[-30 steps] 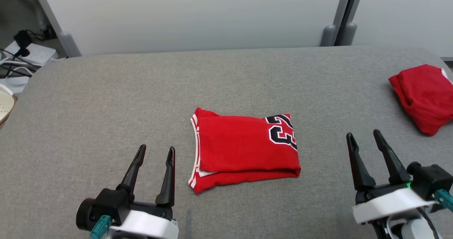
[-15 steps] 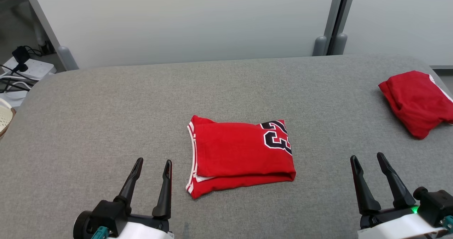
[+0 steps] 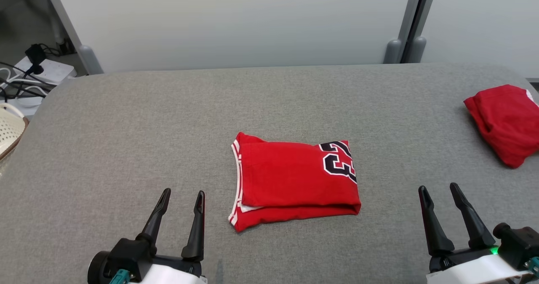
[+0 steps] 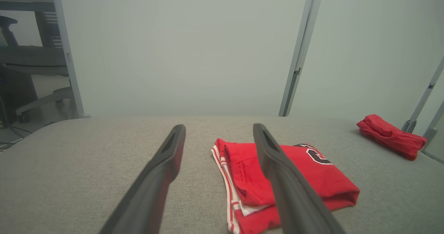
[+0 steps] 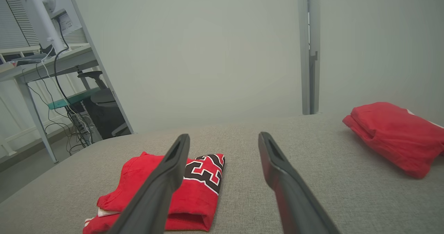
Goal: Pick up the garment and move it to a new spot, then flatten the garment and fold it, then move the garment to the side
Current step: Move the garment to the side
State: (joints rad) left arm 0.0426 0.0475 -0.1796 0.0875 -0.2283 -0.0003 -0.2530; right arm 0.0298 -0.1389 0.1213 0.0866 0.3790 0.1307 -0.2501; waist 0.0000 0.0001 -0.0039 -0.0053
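A red jersey with white trim and a black number lies folded into a rectangle in the middle of the grey table. It also appears in the left wrist view as the jersey and in the right wrist view as the jersey. My left gripper hovers open at the lower left, apart from the jersey's left edge. At the lower right my right gripper is open too, well clear of the jersey. Both hold nothing.
A second red folded garment lies at the table's right edge. A white basket and a power strip with cables sit off the table's left side. A pale wall panel stands behind the table.
The head camera has shifted, so the whole scene sits slightly differently. Both grippers have drawn back toward the near edge since a second ago; the jersey lies as before.
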